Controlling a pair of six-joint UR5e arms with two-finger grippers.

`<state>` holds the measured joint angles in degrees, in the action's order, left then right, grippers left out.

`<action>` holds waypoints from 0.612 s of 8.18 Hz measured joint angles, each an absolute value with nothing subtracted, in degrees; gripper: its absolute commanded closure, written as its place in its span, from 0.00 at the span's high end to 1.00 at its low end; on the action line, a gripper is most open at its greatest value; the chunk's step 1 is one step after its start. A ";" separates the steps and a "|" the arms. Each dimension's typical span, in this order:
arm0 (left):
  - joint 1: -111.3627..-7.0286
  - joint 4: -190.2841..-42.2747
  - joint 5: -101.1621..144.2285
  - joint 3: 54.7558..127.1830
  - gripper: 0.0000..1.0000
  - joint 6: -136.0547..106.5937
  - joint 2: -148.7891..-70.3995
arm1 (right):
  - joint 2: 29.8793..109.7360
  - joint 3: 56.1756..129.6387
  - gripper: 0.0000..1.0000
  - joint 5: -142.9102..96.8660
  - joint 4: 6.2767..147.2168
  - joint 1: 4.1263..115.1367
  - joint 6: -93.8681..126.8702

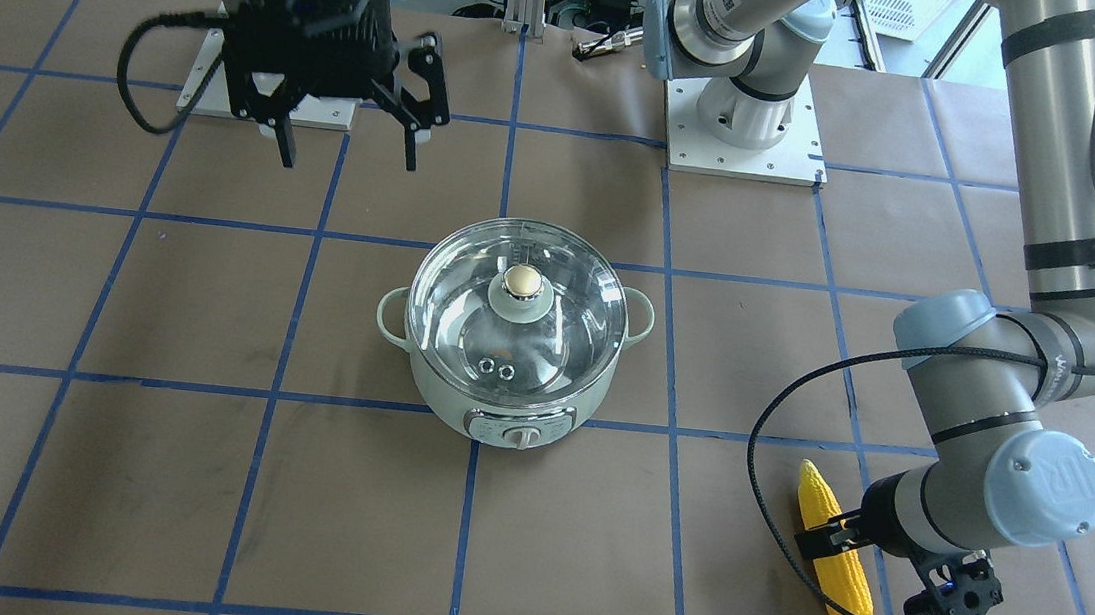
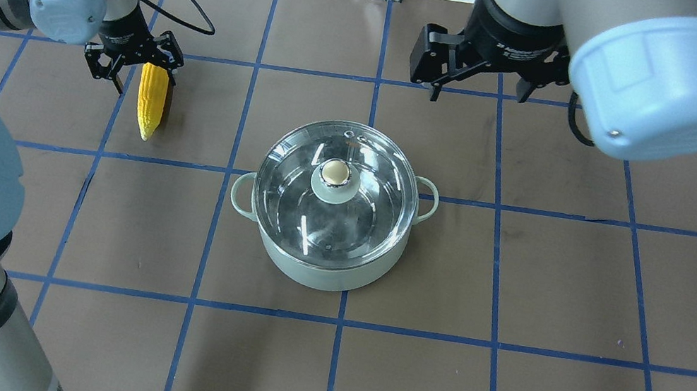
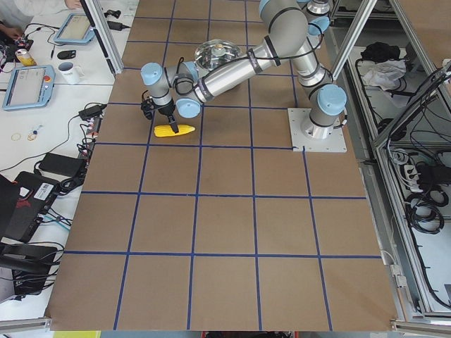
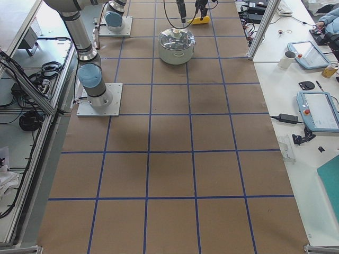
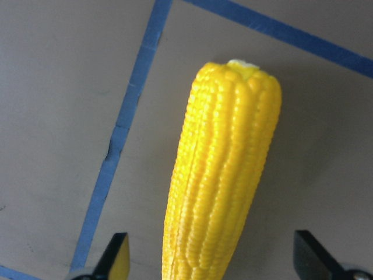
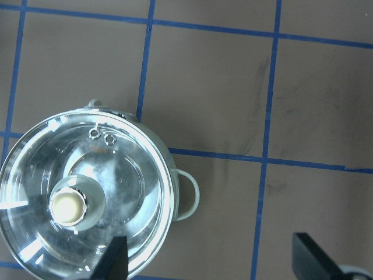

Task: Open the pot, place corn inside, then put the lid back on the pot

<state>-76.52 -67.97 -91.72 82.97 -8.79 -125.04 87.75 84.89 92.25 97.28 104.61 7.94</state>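
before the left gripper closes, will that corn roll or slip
Likely to roll if nudged: the corn is round, tapered and lies flat on the table. Probably stiff; its bumpy kernels should give the left gripper some hold.

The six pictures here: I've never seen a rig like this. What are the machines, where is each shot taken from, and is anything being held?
These are two robot arms bolted to a brown table marked with blue tape. Each arm ends in a two-finger gripper. Two pictures look down from fixed cameras, one behind the robot and one facing it. Two more look along the table from its ends. The last two come from cameras on the wrists, looking out past the fingers. In the middle stands the pot, with its glass lid on. The corn lies on the table, on the robot's left. The left gripper is just above the corn with its fingers apart; its wrist view shows gaps on both sides, so nothing is held. The right gripper hangs open and empty above the table, off to one side of the pot.
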 measured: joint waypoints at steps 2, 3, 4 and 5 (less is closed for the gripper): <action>-76.48 -66.06 -91.74 82.97 0.32 -8.23 -127.59 | 82.51 85.22 1.00 91.92 101.68 105.34 12.18; -76.47 -65.68 -91.71 82.97 0.00 -8.13 -128.26 | 80.85 85.64 1.00 90.71 102.50 106.36 16.09; -76.47 -65.34 -91.68 82.97 0.00 -8.10 -128.56 | 78.60 85.84 1.00 89.68 104.07 108.45 20.09; -76.49 -65.01 -91.59 82.96 0.00 -7.82 -128.56 | 76.61 85.96 1.00 89.09 106.11 110.37 23.50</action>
<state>-76.49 -65.01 -91.59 82.96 -7.82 -128.56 76.61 85.96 89.09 106.11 110.37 23.50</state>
